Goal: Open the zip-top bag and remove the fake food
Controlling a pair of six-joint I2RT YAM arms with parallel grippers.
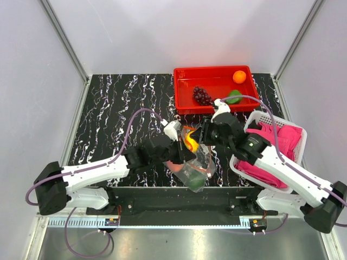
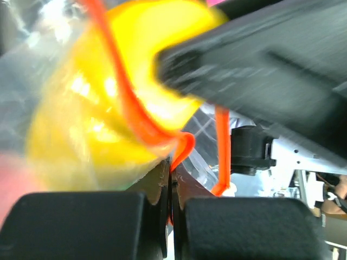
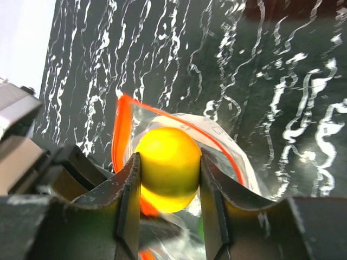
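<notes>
The clear zip-top bag (image 1: 196,165) with its orange-red zip strip (image 3: 120,132) is held up above the table's near middle, its mouth open. My left gripper (image 1: 181,147) is shut on the zip strip (image 2: 181,149) at the bag's edge. My right gripper (image 1: 201,135) is shut on the yellow fruit (image 3: 168,168) at the bag's mouth; the fruit also shows in the left wrist view (image 2: 103,103) and the top view (image 1: 191,140). A green piece (image 1: 195,181) stays in the bag's bottom. The grape bunch (image 1: 203,96), orange ball (image 1: 239,77) and a green piece (image 1: 234,97) lie in the red tray (image 1: 187,105).
A white basket (image 1: 265,119) of pink cloths (image 1: 276,146) stands at the right, under my right arm. The black marbled table (image 1: 119,108) spreads to the left. Grey walls close in the back and sides.
</notes>
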